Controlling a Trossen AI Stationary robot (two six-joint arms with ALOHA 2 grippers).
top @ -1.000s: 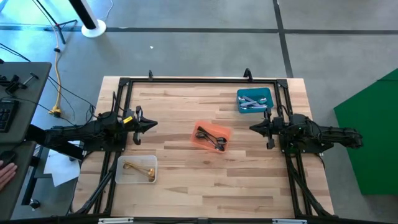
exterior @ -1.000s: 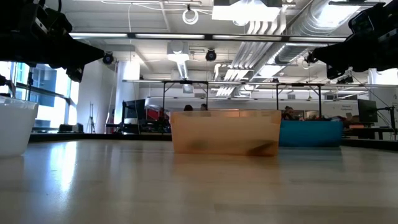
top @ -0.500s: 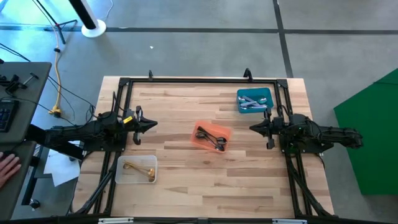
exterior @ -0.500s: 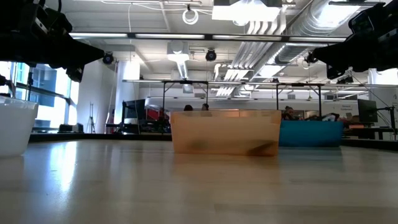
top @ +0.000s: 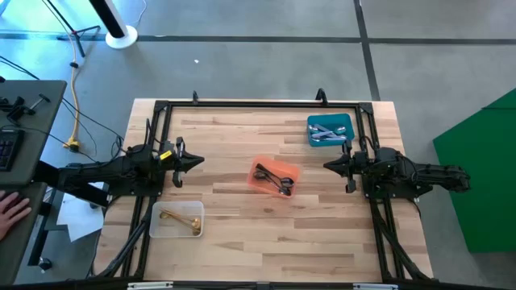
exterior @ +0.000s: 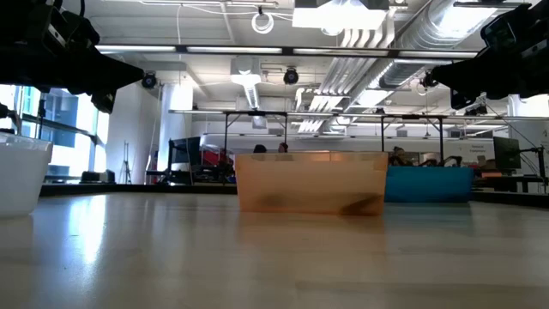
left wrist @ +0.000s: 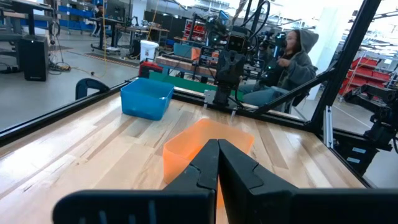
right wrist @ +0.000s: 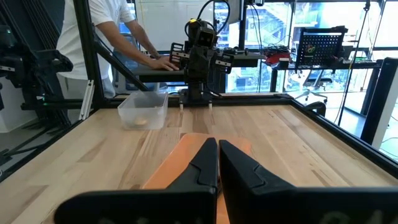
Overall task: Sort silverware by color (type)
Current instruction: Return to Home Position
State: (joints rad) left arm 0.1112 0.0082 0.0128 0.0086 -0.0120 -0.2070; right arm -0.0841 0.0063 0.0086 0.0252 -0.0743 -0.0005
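High view is laying everything out around the orange bin (top: 256, 184) at the middle of the table (top: 258, 234). Far to that bin's left, off the table, a person's hand (top: 10, 211) is resting on a desk. Closer on the orange bin's left, the left gripper (top: 199, 161) is hovering with its tip aimed at the bin. Its fingers (left wrist: 205, 165) are pressed together on nothing, which looks to me like a parked pose. To the orange bin's lower left, the white bin (top: 165, 230) is holding the golden spoons (top: 179, 217). The orange bin itself is carrying the black silverware (top: 274, 177). To its upper right, the blue bin (top: 318, 119) is keeping the silver pieces (top: 329, 134). Just right of the orange bin, the right gripper (top: 326, 166) is facing it, with its fingers (right wrist: 205, 163) likewise closed and empty. I'm judging the sorting finished, since each colour is sitting in its own bin and both arms are hanging off to the sides.
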